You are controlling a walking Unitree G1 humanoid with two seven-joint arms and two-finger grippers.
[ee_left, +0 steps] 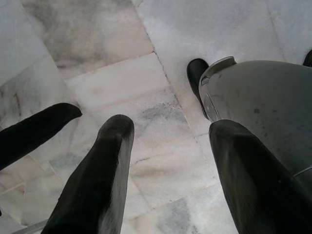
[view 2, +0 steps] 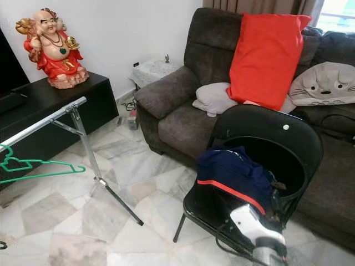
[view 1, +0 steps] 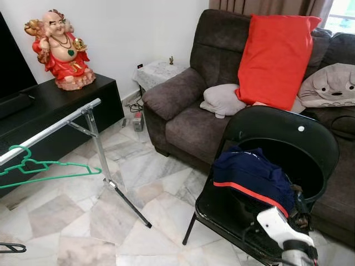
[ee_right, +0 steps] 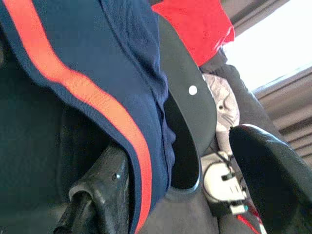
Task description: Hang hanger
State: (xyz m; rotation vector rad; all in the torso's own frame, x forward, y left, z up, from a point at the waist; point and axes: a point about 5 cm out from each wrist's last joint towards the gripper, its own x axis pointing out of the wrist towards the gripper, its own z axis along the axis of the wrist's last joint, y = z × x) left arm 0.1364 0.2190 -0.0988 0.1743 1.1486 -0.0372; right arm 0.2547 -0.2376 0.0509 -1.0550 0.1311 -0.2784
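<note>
A green hanger (view 1: 47, 169) hangs by its hook on the silver rail (view 1: 52, 128) of a folding rack at the left. A navy garment with an orange stripe (view 1: 252, 176) lies on a black folding chair (view 1: 288, 138) at the right. My right gripper (ee_right: 180, 151) reaches in beside the garment on the chair seat. Its fingers (ee_right: 273, 165) stand apart, and the garment's striped edge drapes over the other finger. My left gripper (ee_left: 170, 180) hangs low over the marble floor, open, with nothing between its fingers.
A dark brown sofa (view 1: 188, 119) with a red cushion (view 1: 274, 58) and grey plush pillows stands behind the chair. A black TV cabinet (view 1: 61, 102) carrying a red and gold statue (view 1: 58, 47) runs along the left wall. The rack's leg (view 1: 125, 197) slants across the marble floor.
</note>
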